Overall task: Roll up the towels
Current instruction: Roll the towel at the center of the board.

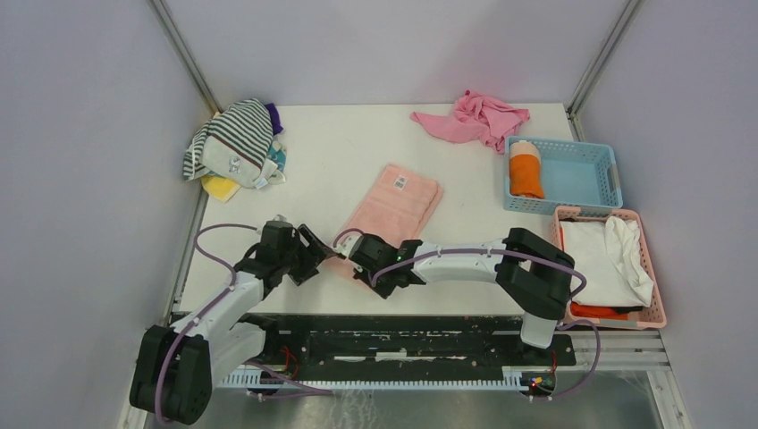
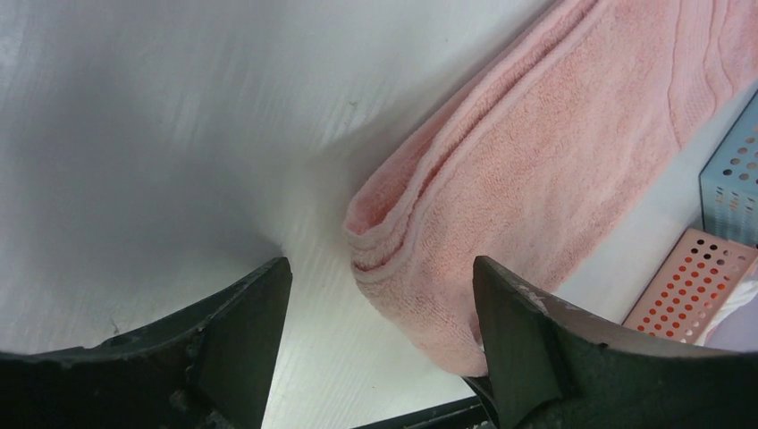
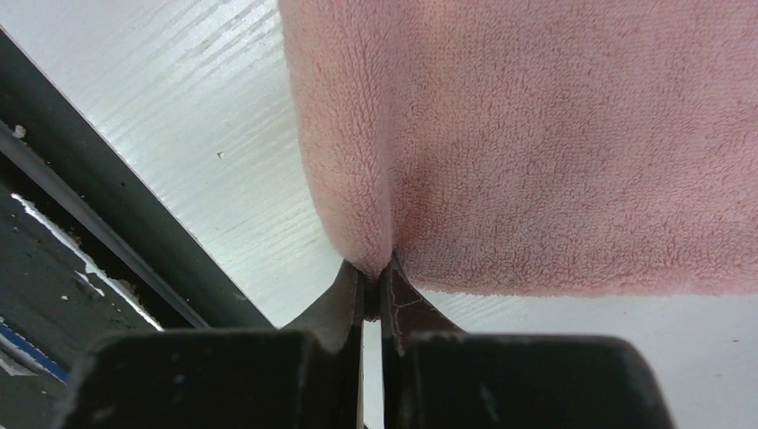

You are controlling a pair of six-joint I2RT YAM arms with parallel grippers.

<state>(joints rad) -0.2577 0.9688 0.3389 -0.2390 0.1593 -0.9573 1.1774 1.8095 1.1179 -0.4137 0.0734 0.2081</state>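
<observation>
A folded pale pink towel (image 1: pixel 398 204) with a white label lies flat in the middle of the table. My right gripper (image 1: pixel 365 261) is at its near edge, and in the right wrist view the right gripper (image 3: pixel 375 268) is shut on a pinched fold of the pink towel (image 3: pixel 554 134). My left gripper (image 1: pixel 315 250) sits just left of that, open. In the left wrist view the towel's layered near corner (image 2: pixel 420 268) lies between the left gripper's (image 2: pixel 380 295) spread fingers, close to the right one. An orange towel (image 1: pixel 526 170), rolled, rests in the blue basket (image 1: pixel 590 174).
A crumpled pink cloth (image 1: pixel 474 116) lies at the back. A striped cloth pile (image 1: pixel 234 143) sits at the back left. A pink basket (image 1: pixel 648 268) with white cloth stands at the right, below the blue basket. A black rail (image 1: pixel 402 340) runs along the near edge.
</observation>
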